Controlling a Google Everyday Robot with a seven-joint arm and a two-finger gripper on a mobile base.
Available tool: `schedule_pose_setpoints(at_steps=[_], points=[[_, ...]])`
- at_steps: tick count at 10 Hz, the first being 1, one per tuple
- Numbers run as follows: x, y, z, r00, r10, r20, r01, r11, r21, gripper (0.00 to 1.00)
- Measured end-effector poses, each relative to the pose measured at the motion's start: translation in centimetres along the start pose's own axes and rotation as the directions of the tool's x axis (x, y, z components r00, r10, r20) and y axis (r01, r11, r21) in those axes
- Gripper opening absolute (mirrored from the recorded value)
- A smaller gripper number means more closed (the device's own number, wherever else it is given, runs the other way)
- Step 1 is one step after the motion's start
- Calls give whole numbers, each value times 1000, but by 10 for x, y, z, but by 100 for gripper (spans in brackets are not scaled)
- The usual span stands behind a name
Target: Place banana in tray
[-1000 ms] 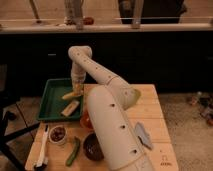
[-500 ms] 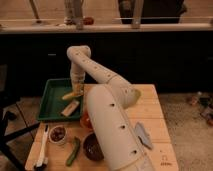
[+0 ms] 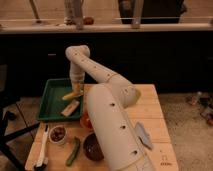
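The green tray stands on the left part of the wooden table. The small yellow banana is over the tray's right half, right under my gripper's tip. I cannot tell whether it rests on the tray floor or hangs above it. My gripper points straight down over the tray from the arm's elbow, touching the banana's right end. A pale tan block lies in the tray just in front of the banana.
My big white arm crosses the table's middle. It partly hides an orange bowl. In front are a dark bowl, a white bowl, a green vegetable, a white brush and a grey object.
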Motion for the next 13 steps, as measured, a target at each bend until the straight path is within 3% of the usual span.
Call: schedule_pose_setpoints(at_steps=[9,13], points=[[-1,5,-3,999,-2,-37,2,1000,-4,0],[-3,8,-5,999,0,-53,0,1000,-6,13]])
